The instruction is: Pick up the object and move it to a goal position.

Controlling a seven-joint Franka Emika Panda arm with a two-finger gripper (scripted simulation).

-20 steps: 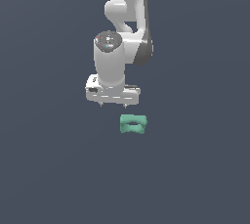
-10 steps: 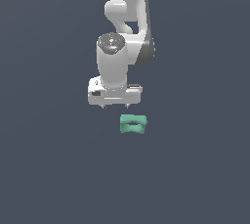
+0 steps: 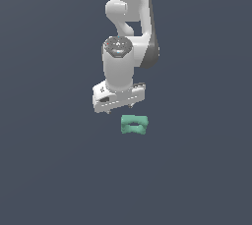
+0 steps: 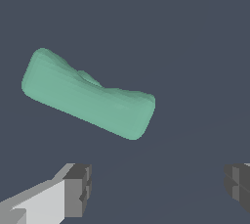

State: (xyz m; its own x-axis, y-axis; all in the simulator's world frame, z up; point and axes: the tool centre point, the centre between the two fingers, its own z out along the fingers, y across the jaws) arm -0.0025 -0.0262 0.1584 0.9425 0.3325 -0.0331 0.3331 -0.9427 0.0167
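Note:
The object is a small teal-green block (image 3: 134,124) with a pinched middle, lying on the dark floor. In the wrist view the block (image 4: 88,96) lies tilted and fills the middle of the picture. My white gripper (image 3: 119,109) hangs just above and slightly to the exterior view's left of the block, apart from it. In the wrist view the gripper (image 4: 156,189) is open, with one grey fingertip (image 4: 77,190) on each side and nothing between them. The block lies beyond the fingertips, not between them.
The plain dark grey floor (image 3: 49,170) surrounds the block. The white arm (image 3: 128,17) rises behind the gripper. No goal marker shows.
The gripper has come down and a little toward the exterior view's right, closer to the block. The block has not moved.

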